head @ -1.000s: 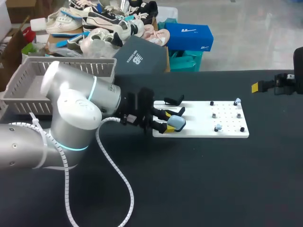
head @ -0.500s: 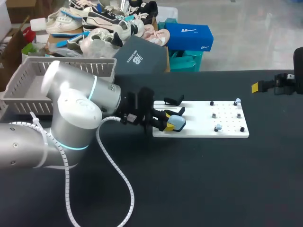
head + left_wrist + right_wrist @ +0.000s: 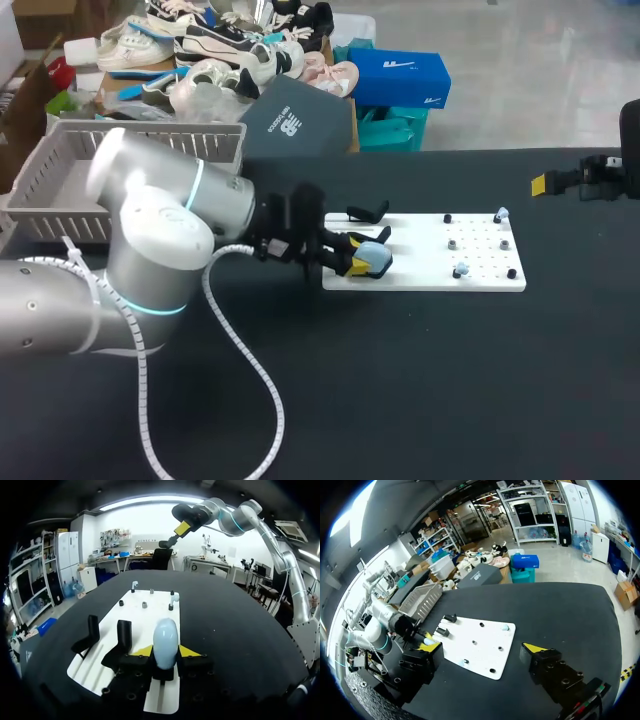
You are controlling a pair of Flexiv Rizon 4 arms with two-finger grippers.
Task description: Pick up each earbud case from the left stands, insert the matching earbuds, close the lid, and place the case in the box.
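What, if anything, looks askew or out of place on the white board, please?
Nothing stands out: the white pegged board lies flat, and the pale blue earbud case is held upright by the left gripper.

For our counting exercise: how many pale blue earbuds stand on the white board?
2. One pale blue earbud at the white rectangular board's far right corner; the other by its near edge. The left end effector, gripping the pale blue earbud case, may hide more.
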